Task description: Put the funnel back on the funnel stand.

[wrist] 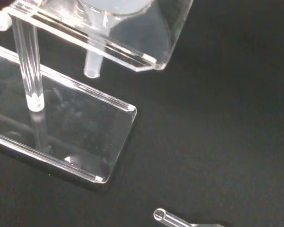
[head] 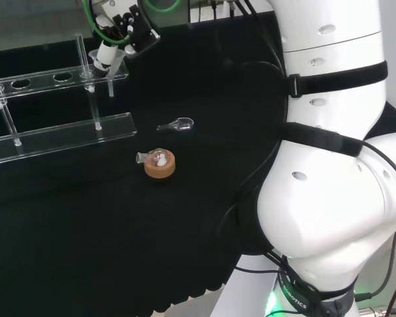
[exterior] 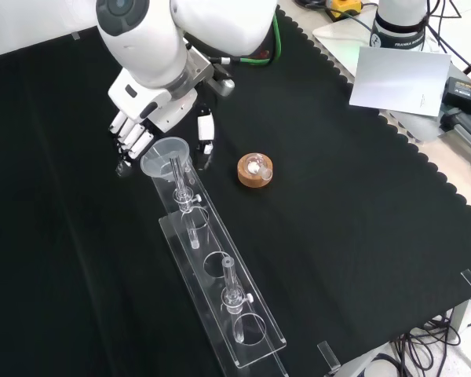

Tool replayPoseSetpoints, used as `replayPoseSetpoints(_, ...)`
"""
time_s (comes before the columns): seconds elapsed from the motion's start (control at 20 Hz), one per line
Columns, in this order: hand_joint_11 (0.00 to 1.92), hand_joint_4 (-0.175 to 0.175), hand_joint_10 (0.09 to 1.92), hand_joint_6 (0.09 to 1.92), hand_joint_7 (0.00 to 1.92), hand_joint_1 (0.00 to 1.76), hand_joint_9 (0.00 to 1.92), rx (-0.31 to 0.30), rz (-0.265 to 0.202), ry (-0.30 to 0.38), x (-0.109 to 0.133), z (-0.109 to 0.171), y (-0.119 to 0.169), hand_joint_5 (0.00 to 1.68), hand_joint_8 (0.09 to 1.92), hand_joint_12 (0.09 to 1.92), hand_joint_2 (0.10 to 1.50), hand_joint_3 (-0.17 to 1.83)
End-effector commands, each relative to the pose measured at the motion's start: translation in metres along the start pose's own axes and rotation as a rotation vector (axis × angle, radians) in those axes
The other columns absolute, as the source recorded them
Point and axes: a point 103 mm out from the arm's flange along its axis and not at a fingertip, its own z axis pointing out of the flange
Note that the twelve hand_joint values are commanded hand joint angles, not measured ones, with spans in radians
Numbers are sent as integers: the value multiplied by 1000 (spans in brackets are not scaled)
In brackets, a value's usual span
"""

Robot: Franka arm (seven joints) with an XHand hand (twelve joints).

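Front view, upper left of frame: funnel point(exterior: 166, 151) seated with its stem through the end hole of the clear funnel stand point(exterior: 220, 287), robot hand point(exterior: 133, 129) touching its rim with fingers nearly straight, cork ring point(exterior: 254, 170) to the right on the worktop point(exterior: 353, 204).

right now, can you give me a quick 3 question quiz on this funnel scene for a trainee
1. True or false: the funnel lies flat on the cloth beside the cork ring.
2. In the wrist view, where is the funnel's stem? A) through a hole in the upper shelf of the funnel stand B) inside the flask C) resting on the cloth
3. What sits on the cork ring in the head view?

Key
1. False: the funnel sits at the stand's end hole, with the hand at its rim.
2. A
3. A small round flask, tilted on its side.
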Motion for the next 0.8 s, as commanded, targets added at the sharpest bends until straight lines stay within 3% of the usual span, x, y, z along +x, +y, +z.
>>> replayPoseSetpoints(0.05, 181, -45, 799, 87, 4, 498, 201, -27, -9, -1, -1, 0, -19, 209, 637, 1477, 667, 210)
replayPoseSetpoints(0.3, 170, -46, 821, 87, 7, 485, 195, -114, 20, 17, -17, -27, -73, 204, 656, 1488, 676, 169)
replayPoseSetpoints(0.8, 208, -51, 784, 87, 73, 502, 300, -170, 104, 53, -38, -31, -158, 247, 706, 1475, 701, 149)
